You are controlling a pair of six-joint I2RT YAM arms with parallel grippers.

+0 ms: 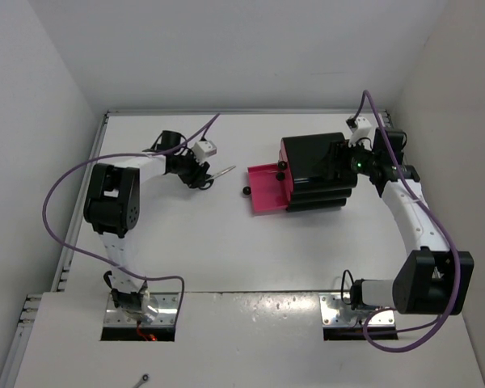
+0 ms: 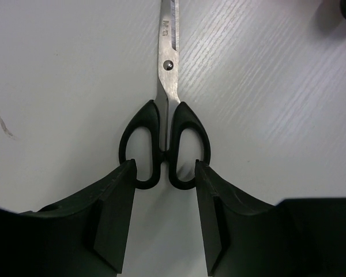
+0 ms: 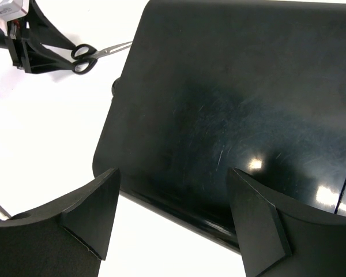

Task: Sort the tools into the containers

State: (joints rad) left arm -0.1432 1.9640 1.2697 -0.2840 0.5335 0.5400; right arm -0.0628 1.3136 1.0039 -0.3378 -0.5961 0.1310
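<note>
Scissors [image 1: 221, 172] left of drawer box [image 1: 317, 171] – open drawer [image 1: 267, 190] between.

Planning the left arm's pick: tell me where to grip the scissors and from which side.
Grip the scissors across the two black handle loops, coming from the handle end, as the left gripper already sits. They lie flat, closed, blades pointing away; the loops are the widest, thickest part and need the fingers opened wider.

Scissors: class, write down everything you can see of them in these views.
The scissors have two black plastic-looking finger loops and bright metal blades, closed, joined by a round pivot screw. They lie flat on the white table, blades pointing away from the left hand, whose part-open fingers are over the loops' near ends, inside their outer edges.
</note>
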